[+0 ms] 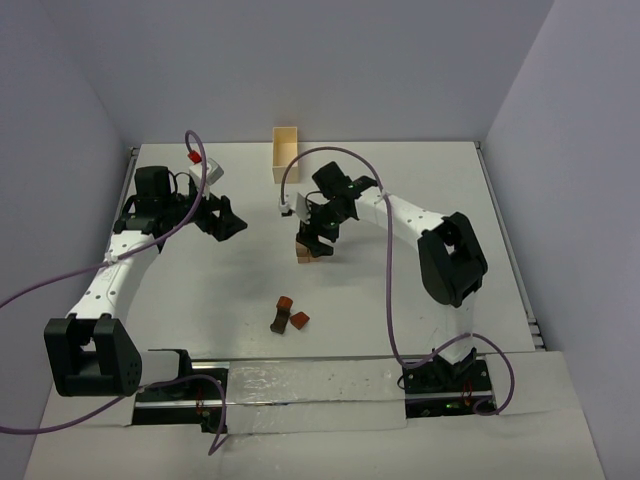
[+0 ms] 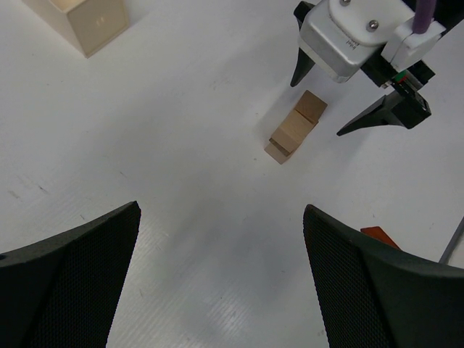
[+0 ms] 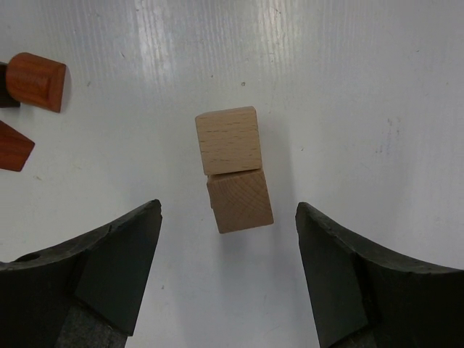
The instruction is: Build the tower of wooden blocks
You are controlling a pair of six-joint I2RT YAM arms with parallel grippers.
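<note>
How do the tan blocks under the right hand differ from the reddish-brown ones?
The tan blocks are pale, square-faced and stacked inside the open right hand; the reddish-brown blocks are darker, include a rounded piece, and lie loose away from that hand. Both are small wooden pieces on the white table.

Bright, even overhead light; soft shadows, faint sheen on the table; near jaws perhaps blurred.

White table, tan blocks, reddish blocks, wooden box
</note>
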